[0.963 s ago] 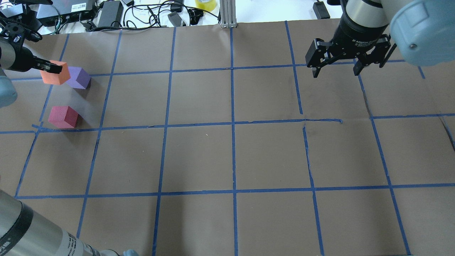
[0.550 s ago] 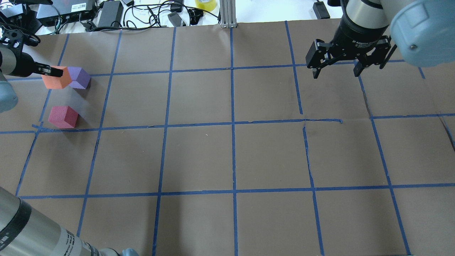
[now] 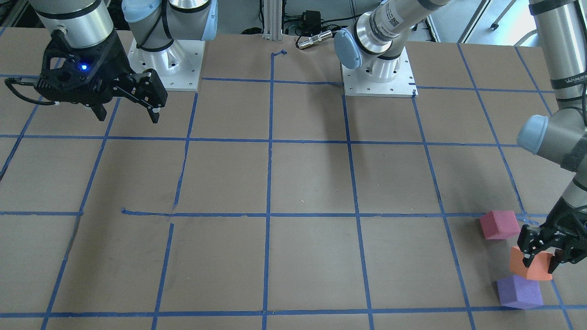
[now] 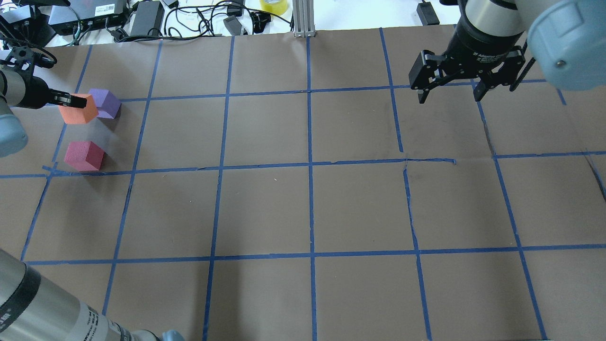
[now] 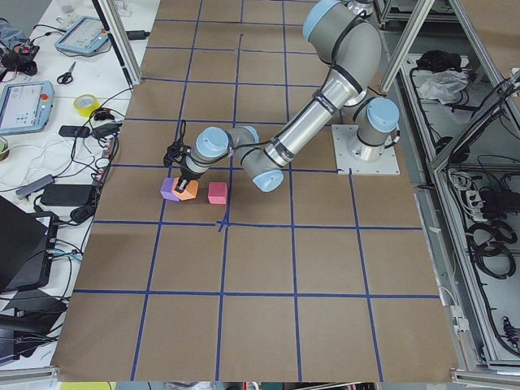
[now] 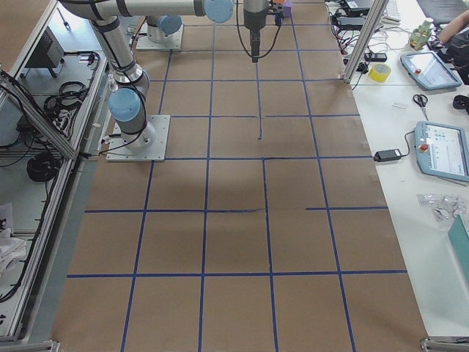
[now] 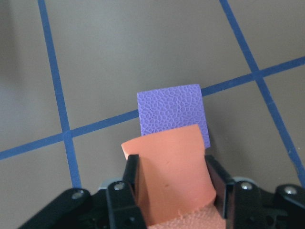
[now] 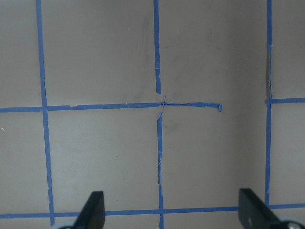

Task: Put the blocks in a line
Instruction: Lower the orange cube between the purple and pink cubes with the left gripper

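Overhead exterior view, far left: the frame edge cuts off most of your left arm, and of the left gripper [image 4: 70, 100] you see little more than one dark finger lying across the orange block [image 4: 79, 111]. The left wrist view settles it. There the fingers [image 7: 135, 180] press on both side faces of the orange block [image 7: 170, 167], clamping it, and the block's near end is lost behind the gripper body. It hangs above the brown-papered table [image 4: 265, 208].

Just right of it, the purple block [image 4: 107, 103] sits on a blue tape line, and the orange one covers its near edge, so any gap or contact between them is hidden. The pinkish-red block [image 4: 84, 155] stands apart, nearer the robot, beside a tape crossing.

Far right, the right gripper [image 4: 448, 97] hangs above bare paper, well away from all three blocks, with its fingers spread wide and nothing between them. Its arm runs off the top corner.
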Controlling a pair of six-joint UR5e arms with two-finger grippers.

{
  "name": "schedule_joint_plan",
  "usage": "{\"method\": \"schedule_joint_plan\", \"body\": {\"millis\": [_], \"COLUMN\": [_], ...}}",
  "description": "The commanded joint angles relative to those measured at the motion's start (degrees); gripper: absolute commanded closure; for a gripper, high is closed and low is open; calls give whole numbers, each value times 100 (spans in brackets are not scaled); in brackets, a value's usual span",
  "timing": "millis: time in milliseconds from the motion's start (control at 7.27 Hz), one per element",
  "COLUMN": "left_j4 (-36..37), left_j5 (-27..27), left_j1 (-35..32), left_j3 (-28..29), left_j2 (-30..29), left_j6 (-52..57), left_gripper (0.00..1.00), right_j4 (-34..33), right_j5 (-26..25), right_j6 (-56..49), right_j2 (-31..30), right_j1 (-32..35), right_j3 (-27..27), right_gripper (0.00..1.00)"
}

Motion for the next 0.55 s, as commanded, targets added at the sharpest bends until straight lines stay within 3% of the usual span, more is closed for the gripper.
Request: {"method": "schedule_joint_plan", "body": {"millis": [0,412], "left_j4": [220,230], "left_j5": [-3,-3], "left_j1": [16,52], "left_j3": [-255,-334], "left_j2": [-8,-34], "left_j6": [23,-55], "left_gripper": [100,100], "right_j4": [-3,6], "right_j5": [45,19], "right_j6": [-33,-68], "right_j2": [-36,-18], "right_j1": [11,11], "right_j3": [10,19], "right_gripper": [0,0]}}
